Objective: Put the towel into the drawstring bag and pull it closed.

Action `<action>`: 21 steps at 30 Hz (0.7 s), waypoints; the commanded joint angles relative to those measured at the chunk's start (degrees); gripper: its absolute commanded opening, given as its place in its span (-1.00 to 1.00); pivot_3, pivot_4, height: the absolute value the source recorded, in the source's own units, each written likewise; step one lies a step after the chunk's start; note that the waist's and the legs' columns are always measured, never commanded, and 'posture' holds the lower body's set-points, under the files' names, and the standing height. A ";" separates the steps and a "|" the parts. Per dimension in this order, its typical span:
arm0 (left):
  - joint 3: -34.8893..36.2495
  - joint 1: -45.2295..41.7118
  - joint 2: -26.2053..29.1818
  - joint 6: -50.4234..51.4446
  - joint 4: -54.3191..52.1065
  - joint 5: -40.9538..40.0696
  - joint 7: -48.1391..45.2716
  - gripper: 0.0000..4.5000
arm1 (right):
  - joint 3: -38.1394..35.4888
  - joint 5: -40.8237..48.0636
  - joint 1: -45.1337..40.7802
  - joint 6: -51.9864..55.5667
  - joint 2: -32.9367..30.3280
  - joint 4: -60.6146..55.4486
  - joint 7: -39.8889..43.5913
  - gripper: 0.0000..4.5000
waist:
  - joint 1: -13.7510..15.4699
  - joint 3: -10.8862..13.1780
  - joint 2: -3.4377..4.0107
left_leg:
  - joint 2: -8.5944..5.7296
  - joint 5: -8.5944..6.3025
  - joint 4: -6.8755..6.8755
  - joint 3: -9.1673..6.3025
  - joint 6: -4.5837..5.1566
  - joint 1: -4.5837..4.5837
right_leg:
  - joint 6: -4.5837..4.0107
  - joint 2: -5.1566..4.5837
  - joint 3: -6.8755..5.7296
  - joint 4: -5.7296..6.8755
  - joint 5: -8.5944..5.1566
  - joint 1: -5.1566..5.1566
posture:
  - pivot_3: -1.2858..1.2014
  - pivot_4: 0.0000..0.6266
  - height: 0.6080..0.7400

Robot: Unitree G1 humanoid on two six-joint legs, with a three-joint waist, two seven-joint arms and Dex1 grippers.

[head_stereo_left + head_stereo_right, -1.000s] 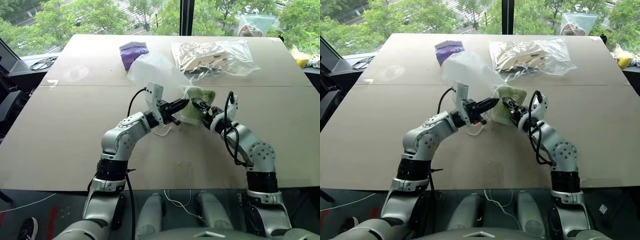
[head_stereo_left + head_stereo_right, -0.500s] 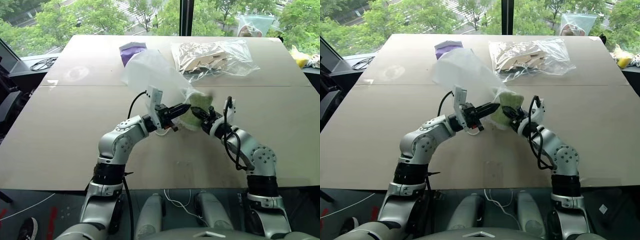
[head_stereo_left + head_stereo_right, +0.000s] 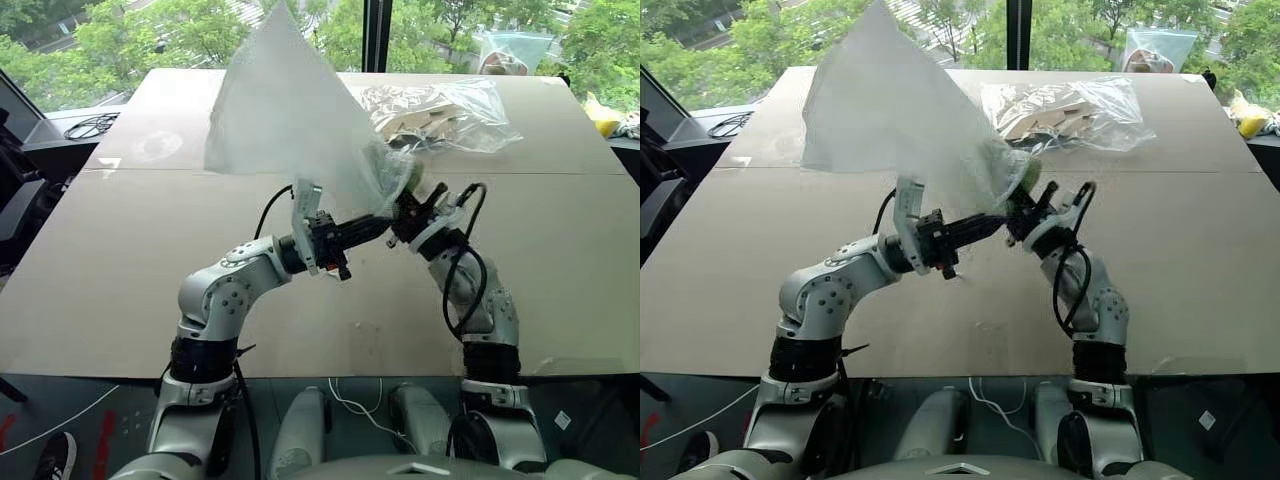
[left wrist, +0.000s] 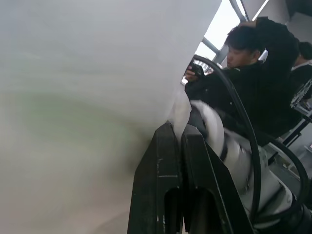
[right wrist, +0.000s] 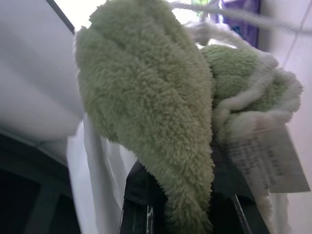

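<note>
The white translucent drawstring bag (image 3: 290, 110) is lifted off the table and billows up and to the left above both arms. My left gripper (image 3: 378, 228) is shut on the bag's mouth edge; in the left wrist view a fold of white fabric (image 4: 178, 114) is pinched between its fingers. The light-green towel (image 3: 398, 172) sits at the bag's mouth, showing partly through the fabric. My right gripper (image 3: 405, 212) meets it from the right and is shut on it. In the right wrist view the towel (image 5: 156, 112) drapes over those fingers, with its label hanging beside it.
A clear plastic bag of beige pieces (image 3: 430, 110) lies at the back of the brown table (image 3: 120, 250). A second plastic bag (image 3: 510, 50) leans at the window, and a yellow object (image 3: 603, 115) sits far right. A person (image 4: 253, 63) shows in the left wrist view.
The right gripper has shut on the towel, rolled and risen. The left gripper has drawn back. The bag has swung up off the table and now stands high above the arms.
</note>
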 commanded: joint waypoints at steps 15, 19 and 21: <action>5.50 -10.85 -1.60 -1.96 1.80 -3.24 2.08 -1.00 | 42.42 -94.82 0.78 -32.25 -34.56 -6.61 28.91 -0.98 | 0.13 0.06 0.11 | -0.14 0.01 0.01 0.09 -0.01 -0.07 | 0.11 -0.09 0.06 -0.04 -0.07 -0.10 | 0.03 -0.52 1.00; 5.62 -11.90 -1.24 -0.74 1.81 -4.84 1.58 -1.00 | 46.02 -115.20 -1.60 -46.49 -37.82 1.24 27.82 -0.98 | -0.26 0.07 0.09 | -0.11 0.01 -0.03 0.16 -0.01 0.01 | 0.14 -0.03 0.21 -0.02 -0.07 -0.12 | 0.03 -0.52 1.00; 5.10 -11.33 -1.03 0.29 1.01 -5.62 1.47 -1.00 | 48.14 -127.20 -4.92 -52.65 -39.53 4.29 25.16 -0.98 | -0.15 0.07 0.09 | -0.09 0.01 -0.03 0.14 -0.02 0.02 | 0.13 -0.01 0.21 0.04 -0.07 -0.14 | 0.03 -0.52 1.00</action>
